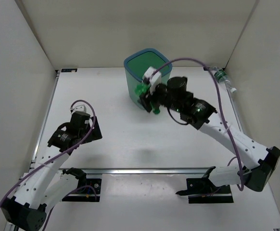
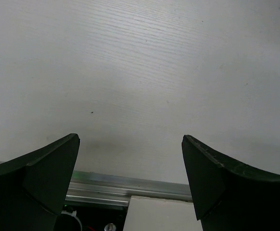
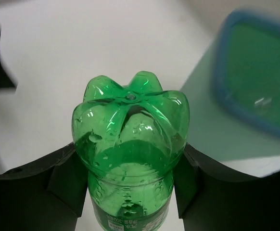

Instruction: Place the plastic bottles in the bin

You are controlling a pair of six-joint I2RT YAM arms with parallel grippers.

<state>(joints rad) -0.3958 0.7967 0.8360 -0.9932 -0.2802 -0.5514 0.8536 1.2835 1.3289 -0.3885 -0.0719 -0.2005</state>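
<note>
Gripping the green bottle (image 3: 130,125), lobed base plain only wrist-side: right pincer (image 3: 129,166) by the bin (image 1: 132,84); left pincer (image 2: 130,161) wide.

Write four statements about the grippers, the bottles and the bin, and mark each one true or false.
1. The right gripper is shut on the green bottle. True.
2. The left gripper holds a bottle. False: it is open and empty above the bare table.
3. The green bottle lies inside the bin. False: it is held outside the bin, beside its wall.
4. A clear bottle lies at the table's far right edge. True.
</note>
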